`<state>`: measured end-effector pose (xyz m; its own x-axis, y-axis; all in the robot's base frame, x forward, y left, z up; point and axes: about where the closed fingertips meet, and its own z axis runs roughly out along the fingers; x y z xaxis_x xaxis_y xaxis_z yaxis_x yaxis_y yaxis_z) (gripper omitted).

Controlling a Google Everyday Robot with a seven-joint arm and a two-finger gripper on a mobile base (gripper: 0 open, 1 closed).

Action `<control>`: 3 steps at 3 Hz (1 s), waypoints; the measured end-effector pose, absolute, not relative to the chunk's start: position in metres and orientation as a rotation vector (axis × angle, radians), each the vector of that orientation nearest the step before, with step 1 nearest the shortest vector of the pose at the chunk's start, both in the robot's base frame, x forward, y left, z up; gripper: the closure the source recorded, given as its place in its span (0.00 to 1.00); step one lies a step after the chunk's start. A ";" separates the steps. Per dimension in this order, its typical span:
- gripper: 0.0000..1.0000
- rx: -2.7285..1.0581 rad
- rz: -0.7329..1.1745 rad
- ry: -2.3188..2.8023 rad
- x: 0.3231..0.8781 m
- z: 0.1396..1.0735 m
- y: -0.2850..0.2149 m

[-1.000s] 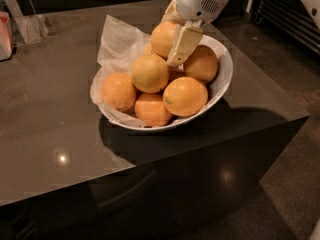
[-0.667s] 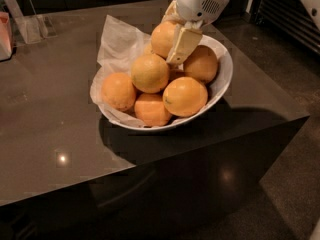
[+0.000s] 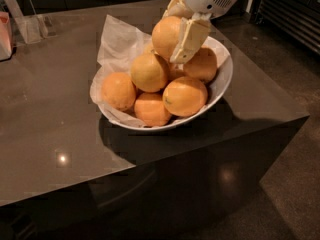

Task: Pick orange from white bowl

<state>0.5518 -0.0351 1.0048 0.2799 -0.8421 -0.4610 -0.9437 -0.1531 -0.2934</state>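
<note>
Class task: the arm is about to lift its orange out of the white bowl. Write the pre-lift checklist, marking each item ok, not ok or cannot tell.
1. Claw shut on the orange, one finger on each side: ok.
2. Orange tops the pile, nothing lying over it: ok.
3. Orange free of the other oranges beneath: cannot tell; it looks to rest against them.
4. Paper lining clear of the claw: cannot tell; it rises just behind the orange.
5. White bowl wholly on the counter: ok.
</note>
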 end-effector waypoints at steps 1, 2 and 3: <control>1.00 -1.940 0.330 1.521 0.521 1.020 -0.047; 1.00 -1.820 0.393 1.490 0.485 1.027 -0.070; 1.00 -1.708 0.414 1.483 0.452 1.029 -0.093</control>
